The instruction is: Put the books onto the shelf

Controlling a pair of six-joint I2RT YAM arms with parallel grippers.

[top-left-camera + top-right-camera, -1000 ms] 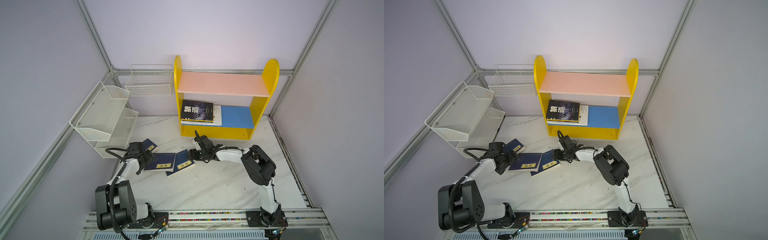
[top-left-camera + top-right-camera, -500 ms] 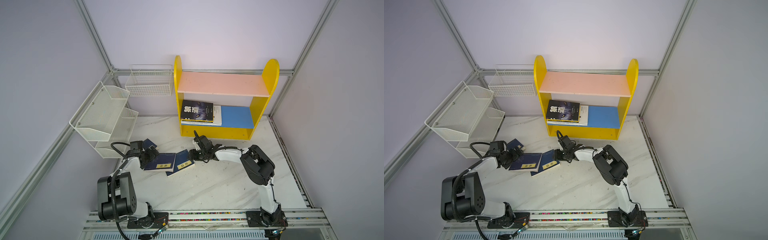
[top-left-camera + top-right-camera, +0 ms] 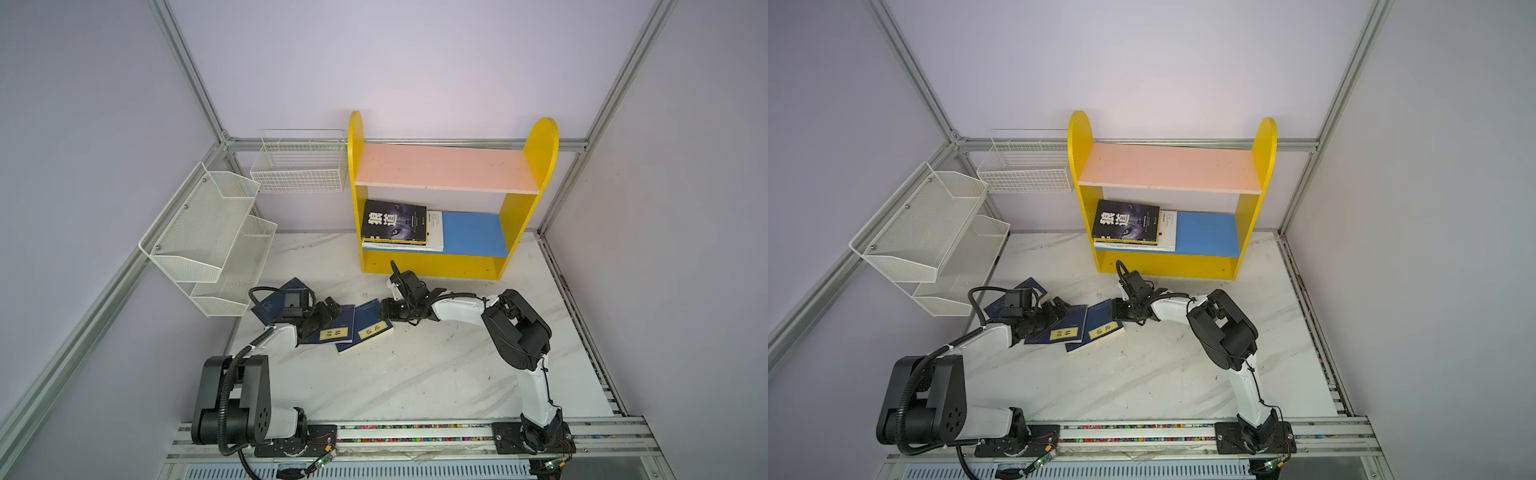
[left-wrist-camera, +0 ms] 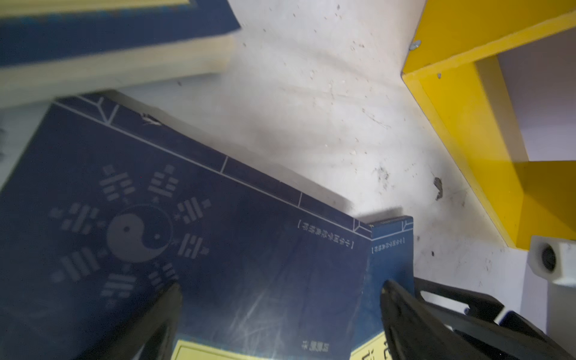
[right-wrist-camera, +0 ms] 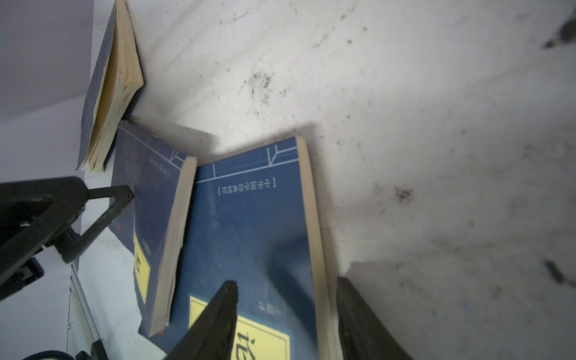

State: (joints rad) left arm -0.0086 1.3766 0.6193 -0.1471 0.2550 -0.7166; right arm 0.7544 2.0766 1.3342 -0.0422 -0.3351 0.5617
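Right gripper (image 3: 383, 309) sits low at the far end of the right-hand navy book (image 3: 368, 321). Its jaws stand partly apart, astride the page edge. In the right wrist view one finger lies over the cover and the other beside the edge, down by the table (image 3: 415, 374). Whether they actually pinch the book I cannot tell. My left gripper (image 3: 332, 308) hangs spread wide over the middle navy book (image 3: 345, 322), grasping nothing. That book overlaps the left edge of the right-hand one. A third, dark-blue book (image 3: 269, 306) lies just left of these, partly under my left arm.

As for progress, a flat stack lies at the left end of the blue lower board (image 3: 473, 232) of the shelf (image 3: 513, 232), with the black wolf-eyes book (image 3: 392, 220) on top and a larger white book (image 3: 434, 226) at the bottom. How many lie between them I cannot count. The pink upper board (image 3: 444, 168) is bare. By my reckoning three books on the table, near the shelf's front, are left to shelve.
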